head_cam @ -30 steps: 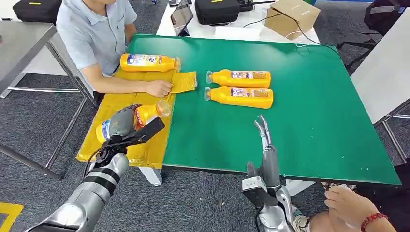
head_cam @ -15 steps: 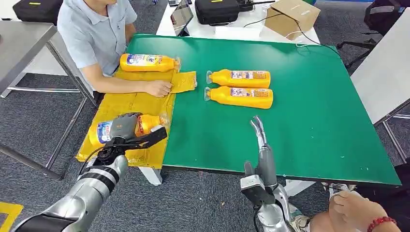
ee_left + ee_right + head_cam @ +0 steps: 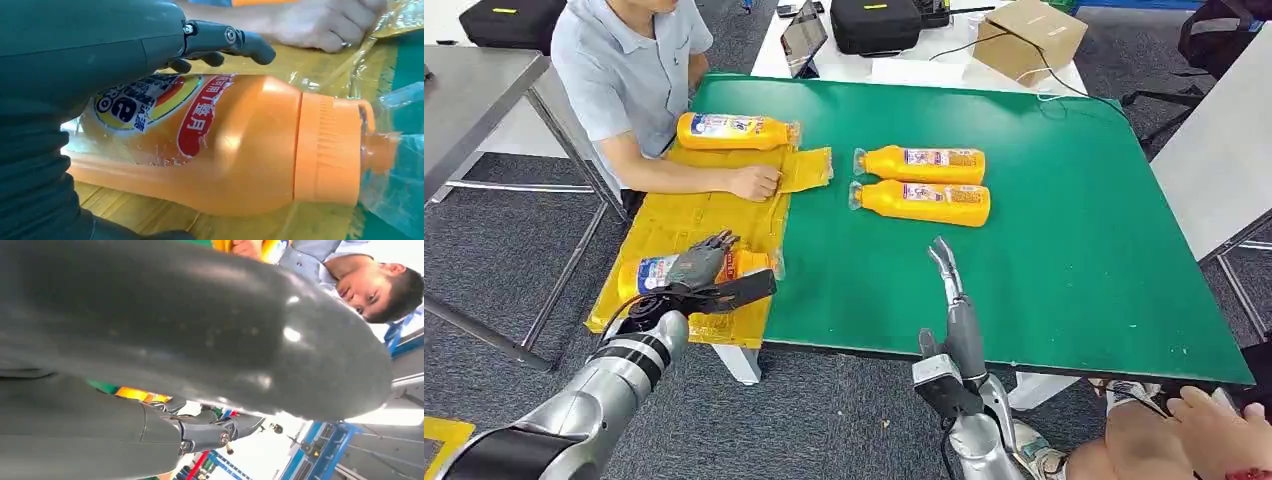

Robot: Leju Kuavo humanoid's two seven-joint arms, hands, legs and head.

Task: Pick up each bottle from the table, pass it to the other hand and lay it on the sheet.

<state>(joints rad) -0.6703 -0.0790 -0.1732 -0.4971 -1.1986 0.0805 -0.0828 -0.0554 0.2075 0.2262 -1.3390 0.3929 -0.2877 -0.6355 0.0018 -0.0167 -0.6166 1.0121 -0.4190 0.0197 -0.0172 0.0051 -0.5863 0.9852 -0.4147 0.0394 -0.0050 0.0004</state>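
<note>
1. Green counter [image 3: 1044, 200] fills the middle of the room, grey carpet around it, a yellow sheet [image 3: 674, 215] over its left edge.
2. Left hand [image 3: 699, 270] is open at a bottle [image 3: 659, 272] low over the near end of the sheet; in the left wrist view the bottle looks to rest on the sheet, with fingers [image 3: 235, 42] open over the label and the thumb below. Grip released.
3. Right hand [image 3: 946, 270] is empty, fingers straight and close together, raised over the counter's near edge.
4. Two bottles [image 3: 921, 162] [image 3: 921, 200] lie side by side mid-counter, touching or nearly so, caps toward the sheet. One more bottle [image 3: 734, 130] lies at the sheet's far end.
5. A person's hand [image 3: 754, 183] rests on the sheet between the far bottle and the near one.
6. Handling, judged: full plastic bottle, moderately heavy, stiff body, glossy film wrap looks slippery; round, so likely to roll when let go.
7. Best hold: around the labelled mid-body, across the long axis, not the tapering neck or cap.
</note>
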